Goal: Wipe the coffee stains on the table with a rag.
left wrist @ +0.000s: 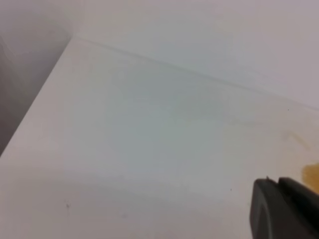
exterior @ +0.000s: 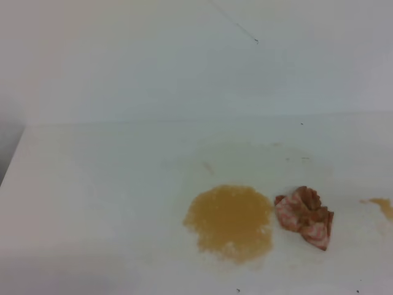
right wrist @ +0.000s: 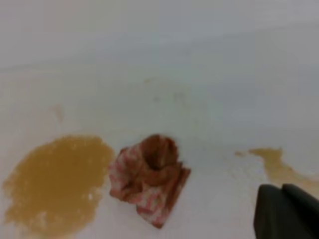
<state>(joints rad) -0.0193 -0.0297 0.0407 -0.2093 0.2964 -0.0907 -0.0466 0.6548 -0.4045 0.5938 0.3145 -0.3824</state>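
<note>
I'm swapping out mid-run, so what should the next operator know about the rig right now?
Right gripper: shut, holding nothing, hanging right of the rag.
Left gripper: only a dark tip shows; state unclear, nothing seen in it.
Rag: bunched on the table, between the large coffee blotch on its left and a smaller smear on its right.
Done: nothing; both stains look unwiped.
Left: grasp the rag, wipe both stains.
</note>
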